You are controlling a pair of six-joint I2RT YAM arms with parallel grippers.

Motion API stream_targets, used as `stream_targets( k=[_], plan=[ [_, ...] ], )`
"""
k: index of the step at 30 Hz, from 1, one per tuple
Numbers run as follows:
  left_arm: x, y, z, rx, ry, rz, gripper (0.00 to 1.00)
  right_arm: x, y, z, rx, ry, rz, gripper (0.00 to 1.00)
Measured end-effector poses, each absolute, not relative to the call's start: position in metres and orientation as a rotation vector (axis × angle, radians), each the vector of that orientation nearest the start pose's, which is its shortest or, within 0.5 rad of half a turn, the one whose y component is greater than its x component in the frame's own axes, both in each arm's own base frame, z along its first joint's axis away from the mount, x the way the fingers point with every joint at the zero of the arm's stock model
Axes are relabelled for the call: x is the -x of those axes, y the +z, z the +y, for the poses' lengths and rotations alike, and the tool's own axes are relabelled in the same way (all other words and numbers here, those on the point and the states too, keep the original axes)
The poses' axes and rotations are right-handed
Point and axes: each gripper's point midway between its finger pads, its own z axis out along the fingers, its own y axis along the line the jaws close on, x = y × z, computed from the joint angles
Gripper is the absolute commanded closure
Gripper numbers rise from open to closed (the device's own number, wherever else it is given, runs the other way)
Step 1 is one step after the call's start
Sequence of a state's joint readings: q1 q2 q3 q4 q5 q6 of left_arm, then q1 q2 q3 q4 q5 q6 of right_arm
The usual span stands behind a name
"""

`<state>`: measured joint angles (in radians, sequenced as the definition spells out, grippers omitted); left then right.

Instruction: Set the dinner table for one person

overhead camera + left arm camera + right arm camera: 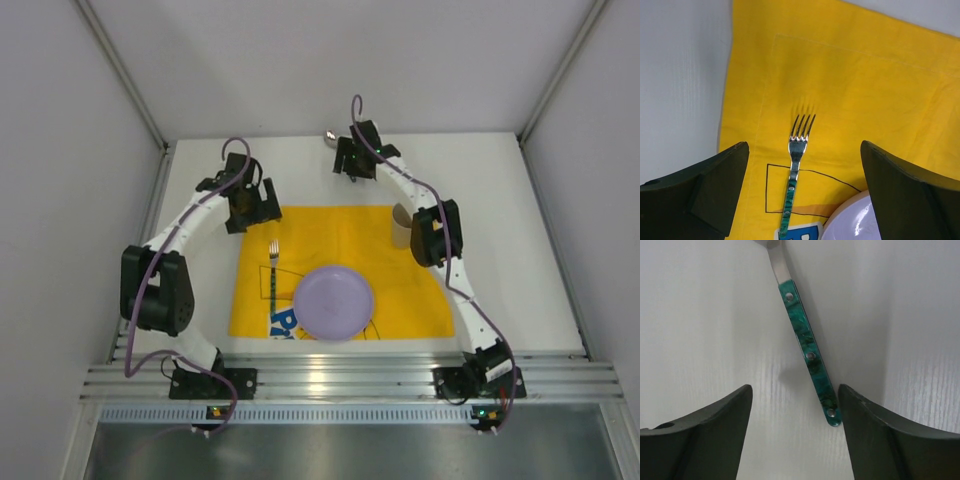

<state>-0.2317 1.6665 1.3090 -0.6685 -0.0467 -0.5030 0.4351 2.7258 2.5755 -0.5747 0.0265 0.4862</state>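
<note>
I see the flat matte white worktop [520, 250] spreading under and around the yellow printed cloth placemat [340, 225]. A round lilac plate [333, 303] sits at the placemat's near edge. My left claw [250, 208] hangs over the placemat's far-left corner, jaws wide apart and empty. Beyond the placemat's far edge, my right claw [795, 390] straddles a green marbled utensil handle [807, 352], jaws apart, not clamped. A green-handled steel fork [272, 268] lies on the placemat's left part.

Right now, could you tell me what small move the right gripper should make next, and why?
Probably close the right gripper on the green-handled utensil: its handle lies on the dinner table between the open jaws, close to one finger, not yet gripped.
</note>
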Motion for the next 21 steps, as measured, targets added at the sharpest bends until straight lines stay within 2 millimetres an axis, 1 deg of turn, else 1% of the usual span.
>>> stream_targets(
  k=[4,5,7,8,9,10,11,14,17,21],
  plan=[
    [-0.386,0.119,-0.098,0.384,-0.198,2.575,0.02,-0.6,0.046,0.297,-0.085,0.466,2.371,0.44],
    [-0.388,0.12,-0.096,0.389,-0.197,2.571,0.02,-0.599,0.046,0.298,-0.084,0.468,2.376,0.49],
    [-0.39,0.122,-0.092,0.402,-0.19,2.565,0.02,-0.597,0.044,0.297,-0.079,0.467,2.389,0.52],
    [-0.39,0.122,-0.09,0.406,-0.185,2.567,0.01,-0.595,0.043,0.297,-0.079,0.466,2.395,0.59],
    [-0.391,0.122,-0.087,0.413,-0.178,2.567,0.02,-0.595,0.043,0.296,-0.072,0.462,2.398,0.63],
    [-0.392,0.122,-0.085,0.419,-0.17,2.568,0.01,-0.593,0.041,0.295,-0.066,0.457,2.406,0.76],
    [-0.393,0.122,-0.081,0.428,-0.158,2.57,0.01,-0.592,0.041,0.295,-0.061,0.454,2.412,0.82],
    [-0.394,0.121,-0.076,0.444,-0.149,2.571,0.01,-0.591,0.037,0.287,-0.037,0.416,2.427,0.93],
    [-0.395,0.12,-0.073,0.453,-0.144,2.576,0.01,-0.591,0.037,0.282,-0.018,0.386,2.429,1.0],
    [-0.399,0.117,-0.074,0.451,-0.15,2.584,0.02,-0.592,0.037,0.272,-0.003,0.329,2.431,1.0]
  ],
)
